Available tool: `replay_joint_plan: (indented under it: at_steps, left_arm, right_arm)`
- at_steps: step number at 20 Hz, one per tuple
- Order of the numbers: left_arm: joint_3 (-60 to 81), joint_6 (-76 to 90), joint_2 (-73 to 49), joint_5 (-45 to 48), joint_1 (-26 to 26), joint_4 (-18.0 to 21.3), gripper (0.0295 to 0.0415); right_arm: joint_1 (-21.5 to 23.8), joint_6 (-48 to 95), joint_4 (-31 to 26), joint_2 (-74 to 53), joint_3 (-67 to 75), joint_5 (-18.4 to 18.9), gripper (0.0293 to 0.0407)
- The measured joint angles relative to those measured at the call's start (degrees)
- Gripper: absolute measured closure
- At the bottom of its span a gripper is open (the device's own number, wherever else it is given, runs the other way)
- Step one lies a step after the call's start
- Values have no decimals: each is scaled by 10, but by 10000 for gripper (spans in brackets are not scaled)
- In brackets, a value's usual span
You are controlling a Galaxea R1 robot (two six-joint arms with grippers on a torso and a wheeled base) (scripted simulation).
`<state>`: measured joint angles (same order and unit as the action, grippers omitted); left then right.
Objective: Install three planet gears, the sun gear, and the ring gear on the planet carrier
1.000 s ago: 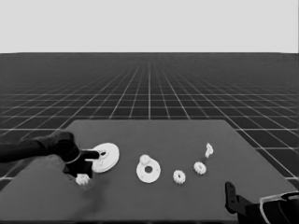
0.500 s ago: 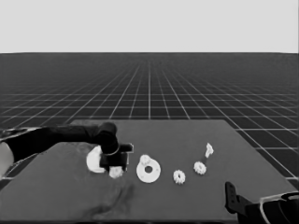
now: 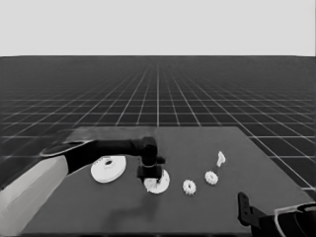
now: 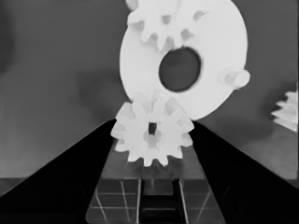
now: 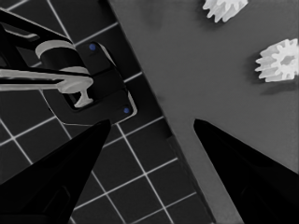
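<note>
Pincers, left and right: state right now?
Left pincer: shut on a small gear, over the smaller round part at mid-table.
Right pincer: open, holding nothing, parked at the table's near right corner.

White gears (image 3: 189, 186) and round parts (image 3: 107, 169) lie on a dark table (image 3: 207, 143); grid-lined floor (image 3: 158, 98).
</note>
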<state>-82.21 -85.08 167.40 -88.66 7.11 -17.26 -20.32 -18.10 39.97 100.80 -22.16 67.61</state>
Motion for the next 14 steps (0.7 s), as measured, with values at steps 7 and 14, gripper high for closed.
replay_joint_plan:
  at_steps: [7, 14]
  left_arm:
    - [-26, 17, 6, 10, 32, -31, 398]
    - [-27, 18, 6, 11, 32, -31, 326]
  right_arm:
    - [0, 0, 0, 0, 0, 0, 315]
    - [0, 0, 0, 0, 0, 0, 315]
